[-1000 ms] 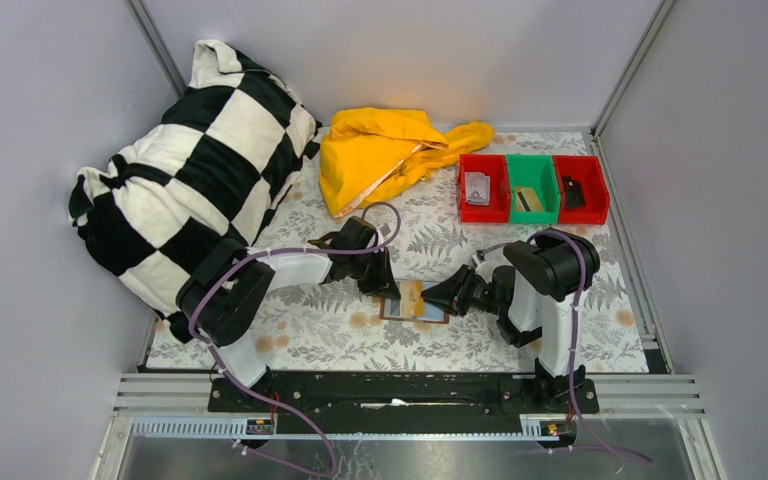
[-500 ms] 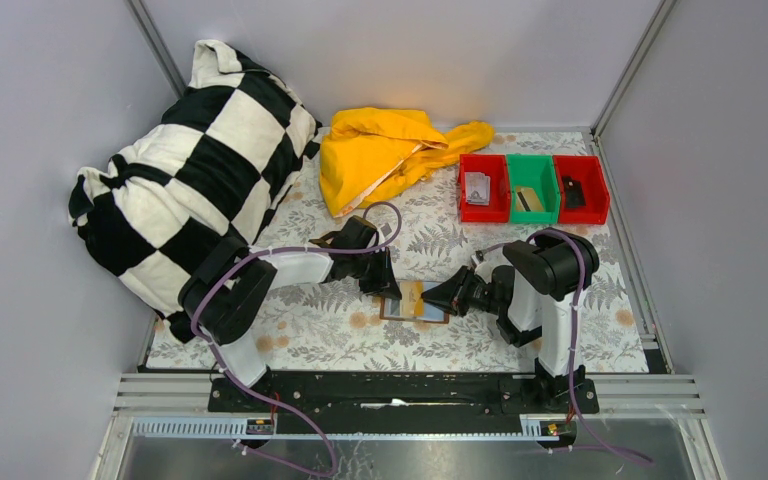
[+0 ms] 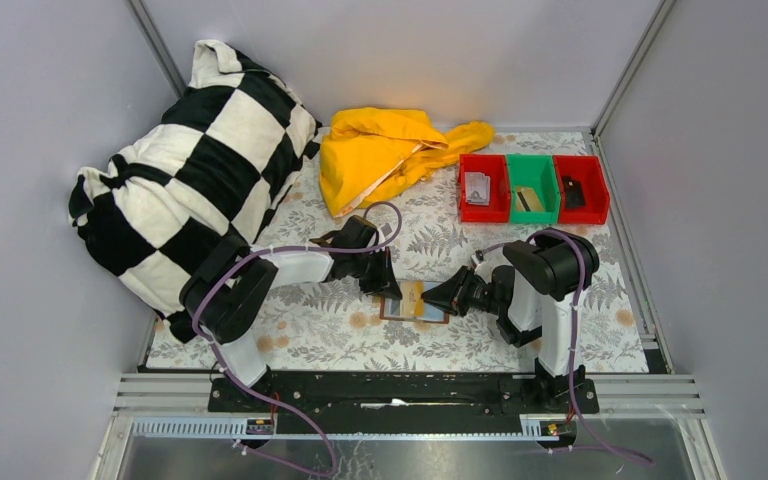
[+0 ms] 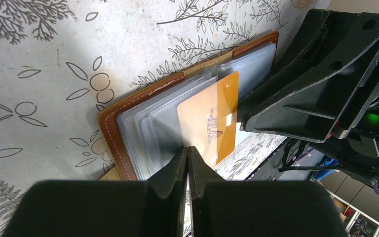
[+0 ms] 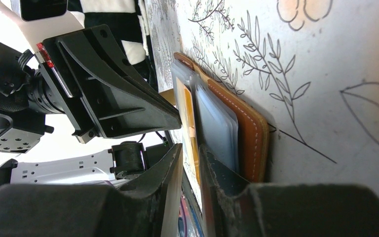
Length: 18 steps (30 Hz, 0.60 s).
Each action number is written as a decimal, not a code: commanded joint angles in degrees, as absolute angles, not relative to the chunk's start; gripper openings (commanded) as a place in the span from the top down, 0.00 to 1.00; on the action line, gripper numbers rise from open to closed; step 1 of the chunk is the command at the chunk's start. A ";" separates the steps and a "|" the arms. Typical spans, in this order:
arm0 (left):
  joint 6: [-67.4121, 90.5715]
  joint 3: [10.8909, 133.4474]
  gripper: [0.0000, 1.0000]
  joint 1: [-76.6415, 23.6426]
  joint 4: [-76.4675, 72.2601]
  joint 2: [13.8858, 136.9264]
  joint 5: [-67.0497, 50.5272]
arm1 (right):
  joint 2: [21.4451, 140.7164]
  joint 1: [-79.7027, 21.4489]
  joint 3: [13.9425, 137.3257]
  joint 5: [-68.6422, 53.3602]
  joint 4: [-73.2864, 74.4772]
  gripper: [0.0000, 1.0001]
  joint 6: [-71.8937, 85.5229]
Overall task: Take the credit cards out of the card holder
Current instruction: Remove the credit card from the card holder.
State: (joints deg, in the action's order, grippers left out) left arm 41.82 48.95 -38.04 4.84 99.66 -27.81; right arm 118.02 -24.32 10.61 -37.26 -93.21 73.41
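Open card holder [image 4: 109, 129] flat, long axis left-right, gold credit card [image 3: 412, 296] crosswise

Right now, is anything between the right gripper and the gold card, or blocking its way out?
Nothing visible. The right gripper straddles the gold card, partly out of the card holder. The left gripper, shut, sits opposite, not between them.

Item: right gripper [image 5: 191, 149]. Change: its fingers stand closer together than a second ago, drawn in on either face of the gold credit card [image 5: 188, 111] where it stands out of the card holder [image 5: 249, 133]. Shift of position in the top view: barely perceptible.
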 commanded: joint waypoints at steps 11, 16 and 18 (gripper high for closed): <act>37.97 47.10 0.92 -39.11 10.16 105.80 -20.82 | 117.50 -24.43 10.17 -39.79 -95.65 0.74 71.70; 37.75 47.45 0.92 -39.24 10.11 106.24 -21.16 | 117.60 -24.43 10.37 -40.42 -95.48 0.75 71.25; 37.70 47.54 0.92 -39.29 10.11 106.45 -21.27 | 117.28 -24.43 10.44 -40.68 -95.33 0.75 70.94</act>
